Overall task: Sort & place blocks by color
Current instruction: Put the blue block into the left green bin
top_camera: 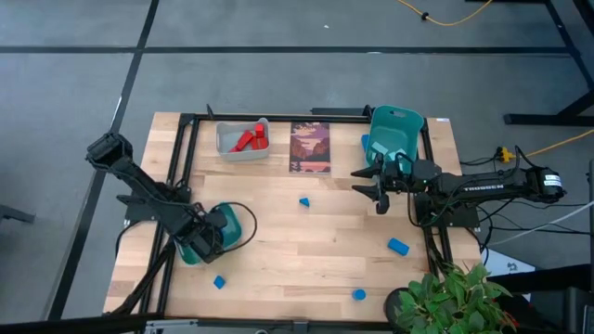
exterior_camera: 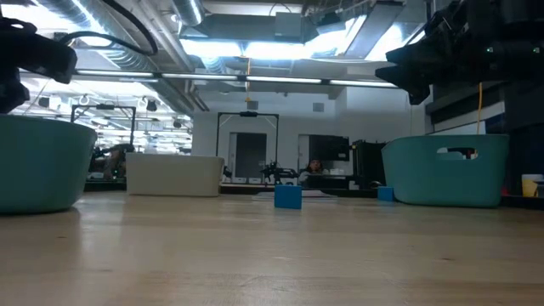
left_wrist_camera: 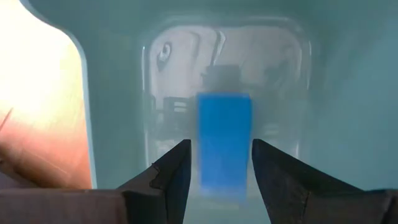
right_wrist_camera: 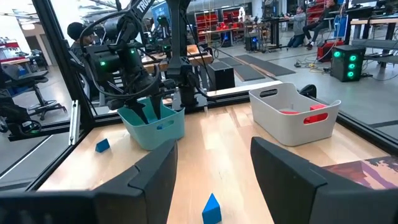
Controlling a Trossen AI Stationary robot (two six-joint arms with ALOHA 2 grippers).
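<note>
Teal plastic fills my left wrist view: the left gripper (left_wrist_camera: 219, 163) hangs over the floor of the teal bin (top_camera: 238, 223) at the table's left front, its fingers apart, with a blue block (left_wrist_camera: 224, 148) showing between the tips. I cannot tell whether the tips touch the block or whether it lies on the bin floor. From the high view I see only the arm bent over that bin; the block inside is hidden there.

My right gripper (top_camera: 379, 188) hovers above the table near the second teal bin (top_camera: 397, 130) at the right rear, fingers apart and holding nothing, which its own wrist view confirms.

Only the high view gives me the loose blue blocks together: one (top_camera: 303, 200) near the table's middle, one (top_camera: 399, 246) toward the right front, one (top_camera: 358, 294) at the front edge, one (top_camera: 219, 281) at the left front. The grey bin (top_camera: 243, 141) at the rear holds red blocks (top_camera: 251, 139), beside the dark picture card (top_camera: 310, 147).

At table height, the low view shows one blue cube (exterior_camera: 288, 197) standing mid-table and a smaller one (exterior_camera: 386, 194) touching or just beside the right teal bin. The red blocks are hidden there behind the grey bin's wall.

The right wrist view alone shows people in the room beyond.
</note>
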